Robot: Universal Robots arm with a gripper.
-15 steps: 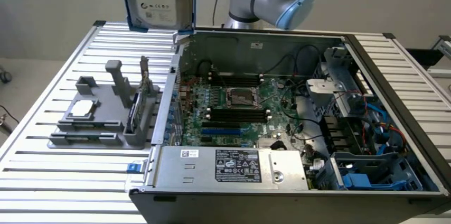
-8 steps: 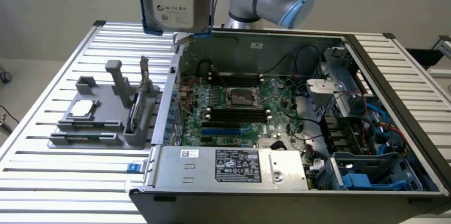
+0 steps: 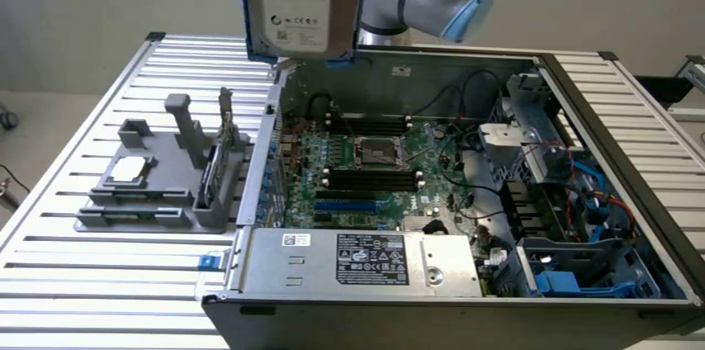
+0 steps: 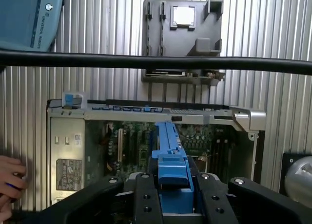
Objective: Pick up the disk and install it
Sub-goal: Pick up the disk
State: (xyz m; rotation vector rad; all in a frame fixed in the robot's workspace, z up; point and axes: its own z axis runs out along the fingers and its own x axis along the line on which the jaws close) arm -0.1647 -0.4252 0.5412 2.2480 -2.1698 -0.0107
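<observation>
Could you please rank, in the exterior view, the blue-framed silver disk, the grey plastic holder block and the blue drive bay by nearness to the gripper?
1. Blue-framed silver disk: clamped in the gripper, raised above the case.
2. Grey plastic holder block: on the table, exterior view's left.
3. Blue drive bay: case's front corner, exterior view's right.

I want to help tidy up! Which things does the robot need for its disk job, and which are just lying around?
For the job:
- disk, gripped by the gripper
- open computer

Just lying about:
- grey holder on the table
- small chip sitting on the holder
</observation>
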